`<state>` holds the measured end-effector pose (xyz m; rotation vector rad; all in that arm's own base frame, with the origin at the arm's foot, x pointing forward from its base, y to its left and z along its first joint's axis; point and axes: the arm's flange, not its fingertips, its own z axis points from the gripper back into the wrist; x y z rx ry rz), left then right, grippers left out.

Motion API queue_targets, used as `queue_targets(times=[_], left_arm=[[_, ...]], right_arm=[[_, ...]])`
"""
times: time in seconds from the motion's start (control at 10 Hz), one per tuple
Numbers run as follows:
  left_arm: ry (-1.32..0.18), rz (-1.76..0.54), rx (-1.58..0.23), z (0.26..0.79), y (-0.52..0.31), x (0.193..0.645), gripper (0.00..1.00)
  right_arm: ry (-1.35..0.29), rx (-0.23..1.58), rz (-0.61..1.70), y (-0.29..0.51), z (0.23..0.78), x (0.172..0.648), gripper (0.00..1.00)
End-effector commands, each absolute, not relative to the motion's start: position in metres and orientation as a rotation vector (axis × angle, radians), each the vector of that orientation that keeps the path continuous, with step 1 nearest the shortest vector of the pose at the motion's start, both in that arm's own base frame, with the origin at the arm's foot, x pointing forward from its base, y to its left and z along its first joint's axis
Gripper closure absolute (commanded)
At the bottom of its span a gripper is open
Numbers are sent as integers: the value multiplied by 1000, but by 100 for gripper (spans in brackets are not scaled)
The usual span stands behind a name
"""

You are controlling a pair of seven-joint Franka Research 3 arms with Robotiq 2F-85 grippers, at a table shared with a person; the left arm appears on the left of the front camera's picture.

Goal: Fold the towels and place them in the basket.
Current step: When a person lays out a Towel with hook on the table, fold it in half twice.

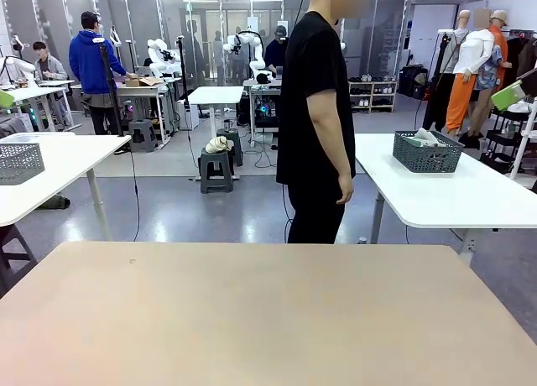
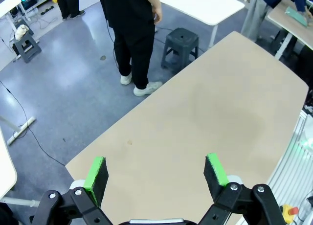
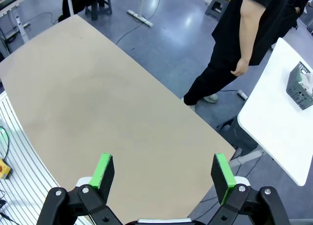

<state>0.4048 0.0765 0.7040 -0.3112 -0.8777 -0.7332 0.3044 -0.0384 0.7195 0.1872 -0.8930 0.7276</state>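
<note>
Dark grey basket point(image 1: 428, 158) stands on a white table point(image 1: 457, 203) at the right middle of the front view. Its long axis runs left to right. Pale cloth point(image 1: 425, 138) pokes above its rim; whether that is a towel I cannot tell. One paler basket point(image 1: 18, 162) sits at the left edge. One person point(image 1: 315, 109) stands beyond the beige table point(image 1: 252, 310).

Left wrist view: the left gripper point(image 2: 155, 162), jaws spread wide and holding nothing, over the beige table, with a stool point(image 2: 181, 41) at top. Right wrist view: the right gripper point(image 3: 162, 161), likewise spread and unloaded, with the basket at the right edge.

Beige table point(image 1: 268, 319): small dark speck point(image 1: 132, 261) far-left. White table point(image 1: 453, 197) beyond: basket point(image 1: 428, 155) on it.
</note>
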Motion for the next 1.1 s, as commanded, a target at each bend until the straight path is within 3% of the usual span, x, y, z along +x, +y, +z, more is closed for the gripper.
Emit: queue_targets(times=[0.0, 1.0], left_arm=[[-876, -769, -334, 710, 82, 405, 0], [-949, -772, -309, 743, 49, 372, 0]], right_arm=[[-901, 190, 762, -39, 728, 296, 0], [-891, 180, 775, -43, 743, 288, 0]])
